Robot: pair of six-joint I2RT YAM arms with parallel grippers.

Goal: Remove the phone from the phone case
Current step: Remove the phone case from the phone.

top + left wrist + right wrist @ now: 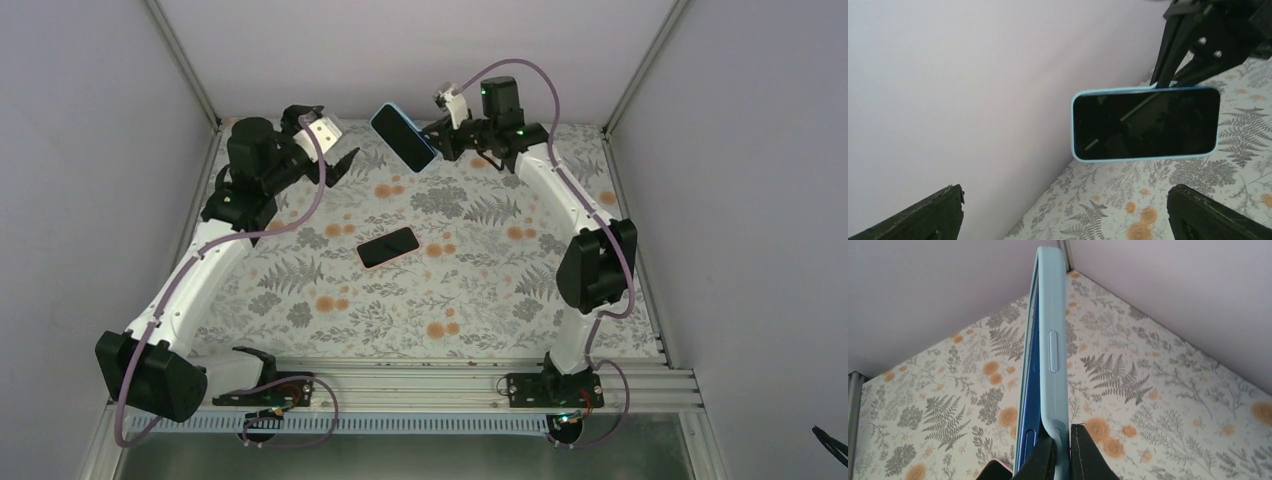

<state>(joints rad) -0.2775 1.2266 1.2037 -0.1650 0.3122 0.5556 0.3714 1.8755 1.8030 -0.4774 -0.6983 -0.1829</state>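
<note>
Up top, the right pincer (441, 140) pinches the blue phone case (403, 137); left pincer (336, 147), upper left, gapes wide, empty; phone (388, 246) lies mid-frame on the bench (480, 300)

Black phone (388, 246) lying flat; light-blue case (405, 137) aloft, tilted

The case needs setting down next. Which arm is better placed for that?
Right. The right fingers are shut on the blue case, holding it up over the table's far end. The left fingers stand open and empty, apart from it.
</note>
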